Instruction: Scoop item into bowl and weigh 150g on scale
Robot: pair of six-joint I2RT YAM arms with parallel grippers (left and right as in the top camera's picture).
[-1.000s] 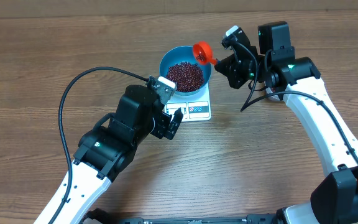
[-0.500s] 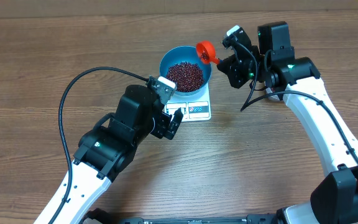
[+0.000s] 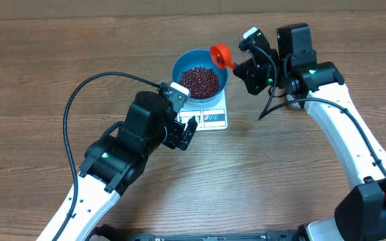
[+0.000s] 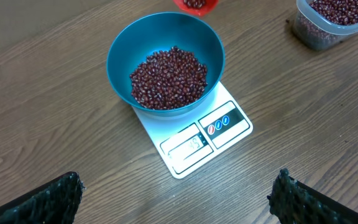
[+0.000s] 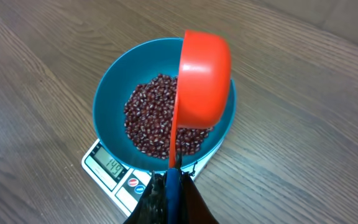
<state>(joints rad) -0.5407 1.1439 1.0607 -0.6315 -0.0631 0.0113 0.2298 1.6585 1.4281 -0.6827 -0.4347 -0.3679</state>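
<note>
Left gripper (image 3: 187, 129) – jaws released, spread wide, nothing between them. It hovers over bare table (image 3: 39, 60) just on the near side of the scale (image 3: 211, 117), high and apart from it.

Scale – sits mid-table toward the far edge, display and buttons facing the near edge. Digits show on the display, but I cannot read them with certainty.

Bowl (image 4: 120, 53) – upright on the scale and overhanging its far part. Beans (image 4: 169, 78) lie heaped in its bottom, well below the rim.

Scoop (image 5: 204, 81) – orange-red, tipped on its side above the bowl's right rim. The left wrist view shows beans in its cup.

Right gripper (image 5: 168, 190) – clenched on the scoop's handle, raised just right of the bowl.

Tub (image 4: 309, 34) – clear, holding more beans, on the table right of the bowl.
</note>
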